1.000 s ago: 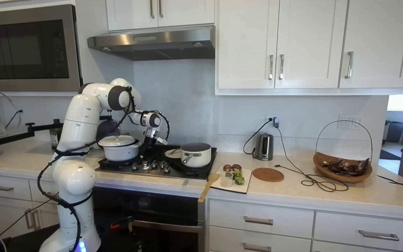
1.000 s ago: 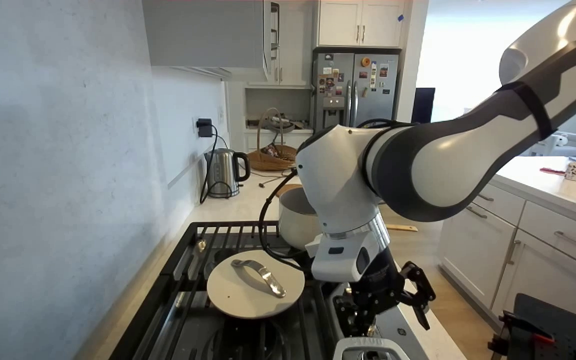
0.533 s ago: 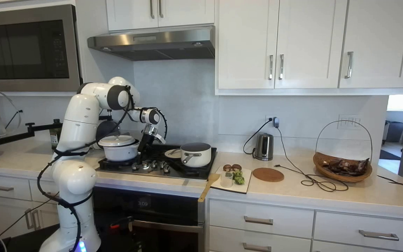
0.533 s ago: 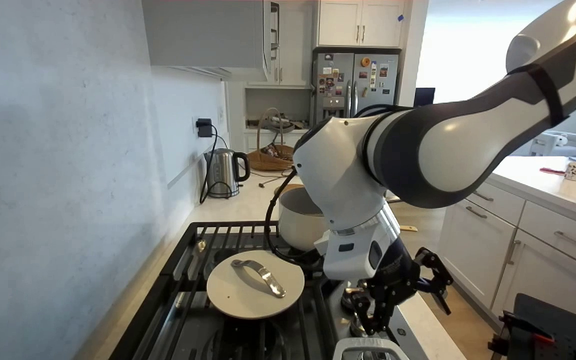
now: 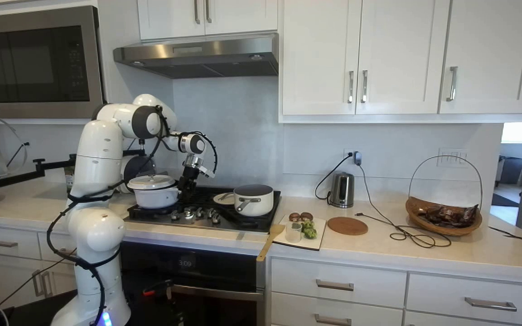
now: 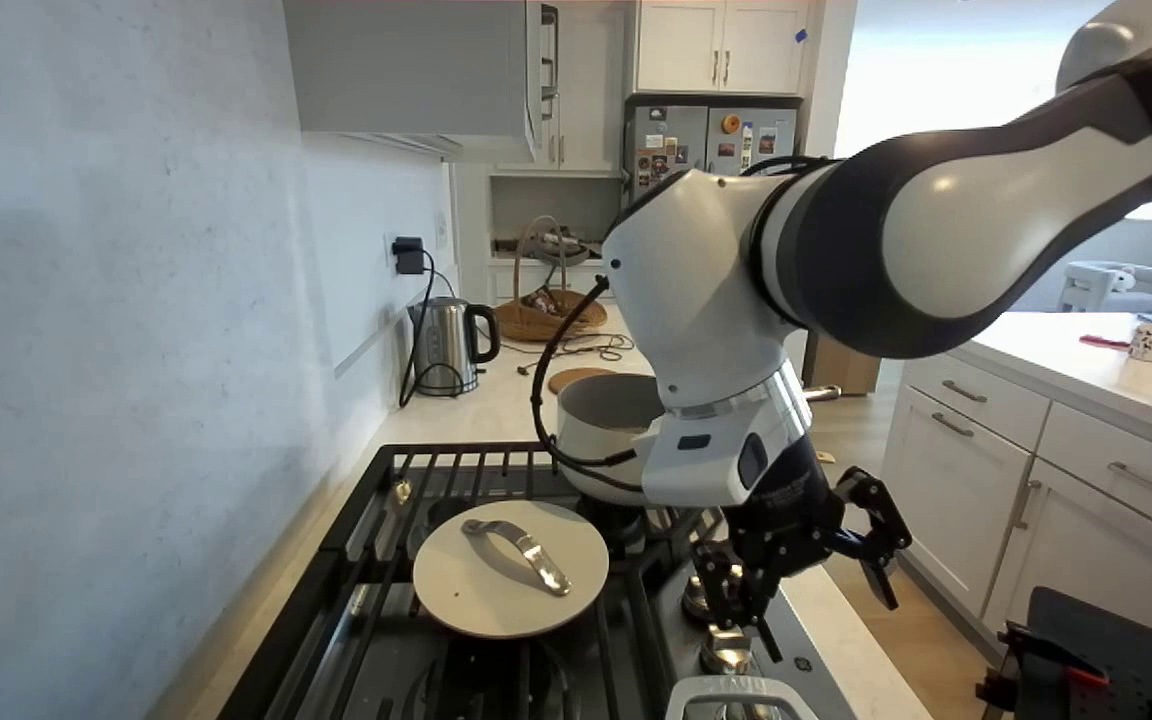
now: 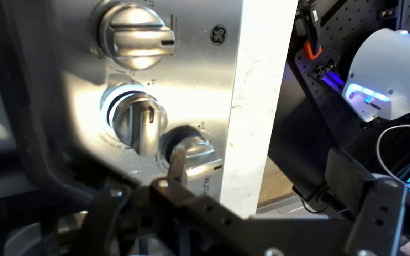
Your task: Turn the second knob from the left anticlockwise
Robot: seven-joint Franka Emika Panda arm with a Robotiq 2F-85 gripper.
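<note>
The silver stove knobs stand on the front of the cooktop panel. In an exterior view, the second knob from the left (image 5: 189,213) sits below my gripper (image 5: 187,190). It seems to be the knob (image 6: 726,652) beside the GE logo in an exterior view, and the top knob (image 7: 137,37) in the wrist view. A knob with a lit ring (image 7: 141,122) and a third knob (image 7: 196,156) lie lower in the wrist view. My gripper (image 6: 831,615) is open and empty above the panel. Its fingers (image 7: 263,170) are wide apart, one overlapping the third knob in view.
A lidded white pot (image 5: 154,194) stands left of the gripper, and its handle (image 6: 736,688) partly hides a knob. A white saucepan (image 5: 254,203) stands on the right burners. A loose lid (image 6: 511,580) lies on the grates. A wooden spatula (image 5: 270,242) overhangs the counter edge.
My gripper has lifted and shifted over the panel, away from the knob by the pot handle, which now shows more fully. The arm has drawn back and up. The gripper stays open.
</note>
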